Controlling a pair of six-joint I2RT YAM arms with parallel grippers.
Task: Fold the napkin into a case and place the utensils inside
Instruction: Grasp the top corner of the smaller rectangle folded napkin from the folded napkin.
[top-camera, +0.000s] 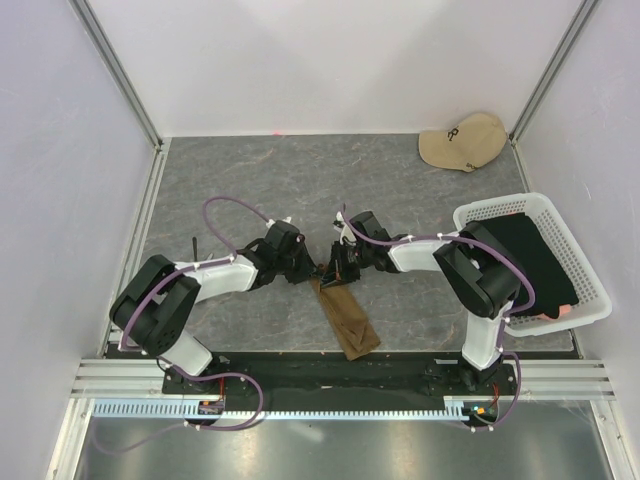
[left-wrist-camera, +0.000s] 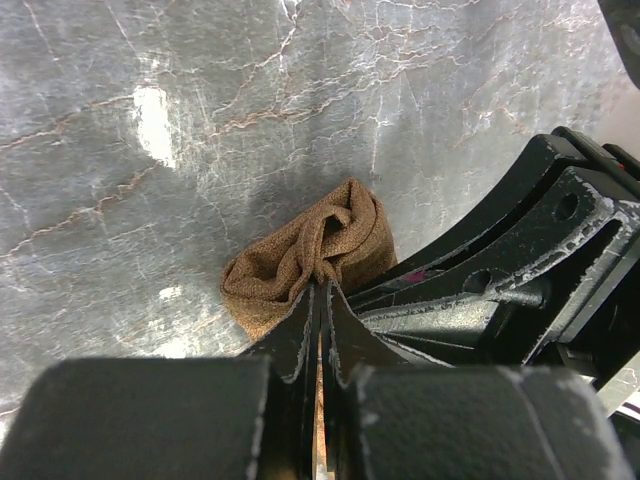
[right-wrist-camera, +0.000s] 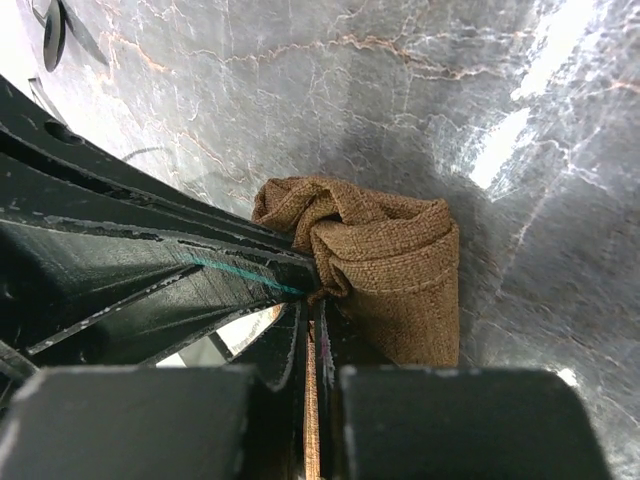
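Left gripper (left-wrist-camera: 322, 292): jaws pressed together, pinching bunched end of napkin (left-wrist-camera: 310, 250). Right gripper (right-wrist-camera: 314, 296): jaws likewise clamped on same cloth end, from opposite side. Claws met tip to tip, close together.

Napkin was olive-brown, coarse weave, matte, folded into narrow flat strip. Strip lay on grey table (top-camera: 250, 180), running from claws back toward arm bases, angled toward right arm's side. Gripped end was crumpled into wrinkled knot just beyond fingertips. Stitched hem showed on fold beside right claw.

Olive-brown napkin (top-camera: 348, 320), grey marbled table (top-camera: 250, 180), white basket (top-camera: 497, 204), beige cap (top-camera: 462, 142)
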